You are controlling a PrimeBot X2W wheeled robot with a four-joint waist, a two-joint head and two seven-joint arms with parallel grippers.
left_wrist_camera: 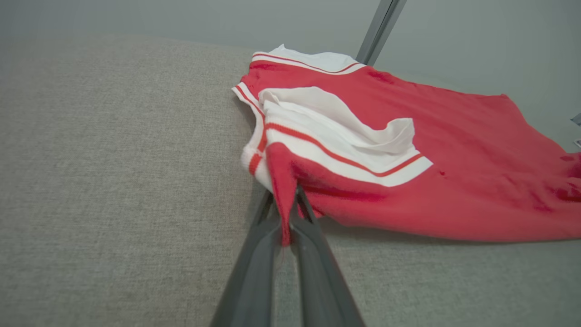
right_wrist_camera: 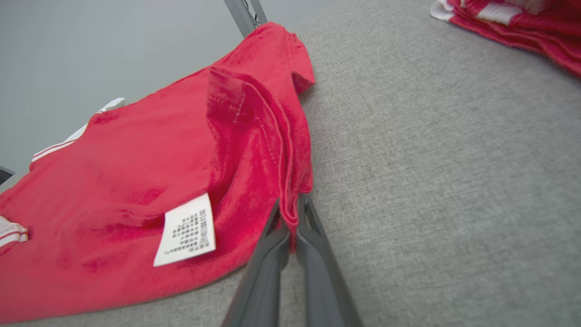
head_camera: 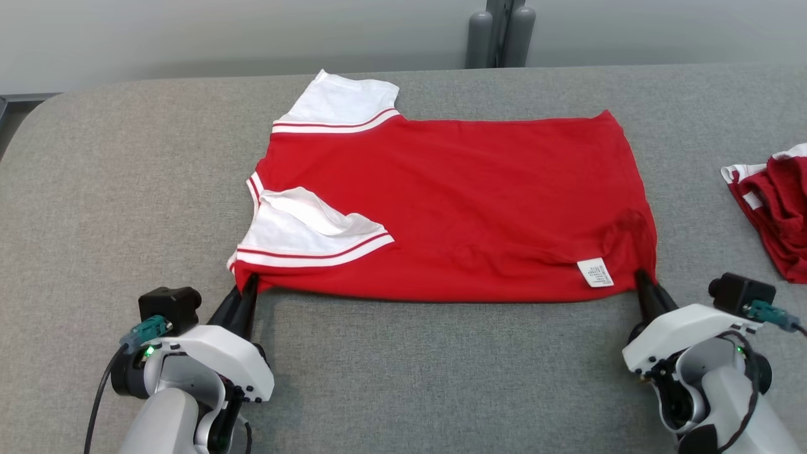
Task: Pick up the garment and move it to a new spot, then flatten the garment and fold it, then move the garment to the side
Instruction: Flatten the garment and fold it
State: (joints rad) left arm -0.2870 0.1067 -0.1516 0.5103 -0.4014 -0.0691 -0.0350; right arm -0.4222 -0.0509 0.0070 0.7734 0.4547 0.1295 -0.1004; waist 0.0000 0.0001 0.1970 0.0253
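Gripping the red shirt (head_camera: pixel 454 208) by its two near corners, with the left gripper (head_camera: pixel 251 284) clamped on the sleeve-side corner and the right gripper (head_camera: pixel 642 277) clamped on the hem corner, leaving the rest flat on the grey table (head_camera: pixel 403 378) beyond the jaws. Could lose the thin pinch of cloth or skew the loose white sleeve (head_camera: pixel 309 221) if lifted unevenly, and might brush the other red clothes (head_camera: pixel 775 208) well outside the right jaws. No bin or basket to report.
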